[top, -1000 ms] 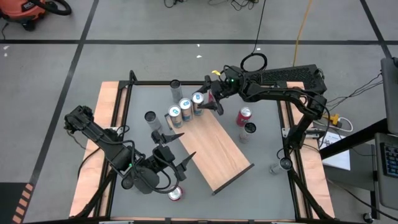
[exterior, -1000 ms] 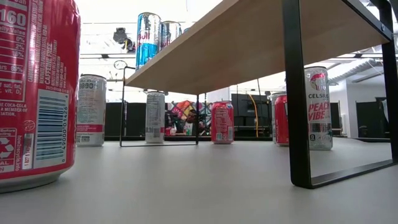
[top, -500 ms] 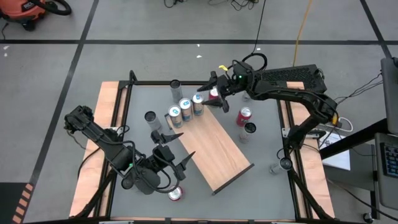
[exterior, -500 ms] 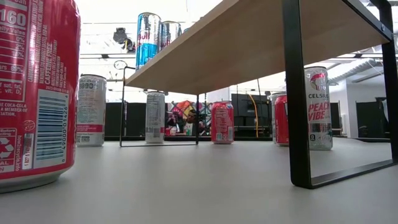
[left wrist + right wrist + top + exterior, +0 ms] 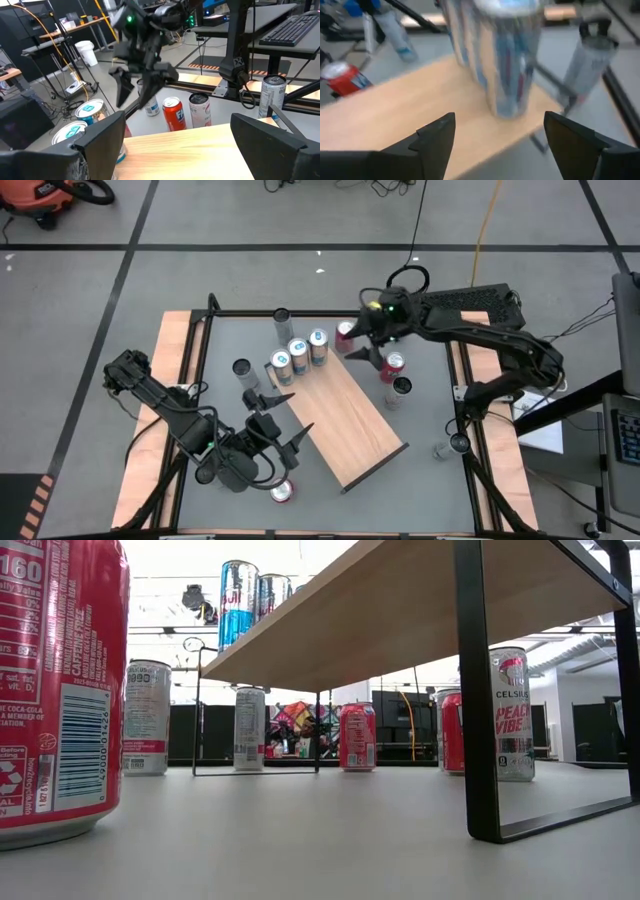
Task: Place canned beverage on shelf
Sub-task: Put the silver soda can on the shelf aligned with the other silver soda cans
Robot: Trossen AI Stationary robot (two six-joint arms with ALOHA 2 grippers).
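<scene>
Ref. landmark: flat light-brown wooden shelf w/ black rim (image 5: 345,415), table centre. Left gripper (image 5: 283,420): jaws apart, empty, at shelf's near-left edge. Three silver-blue cylindrical metal cans (image 5: 299,354) stand upright in a row on shelf's far end. Right gripper (image 5: 366,350): jaws apart, empty, beyond that far end, beside red cylindrical metal can (image 5: 392,366) on table.

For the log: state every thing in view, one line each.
shelf, standing on the table, bearing three cans.
blue-topped cans, upright in a row on shelf.
red can, upright on table, beside shelf.
left tool, open, empty.
right tool, open, empty, beside the row.
</scene>
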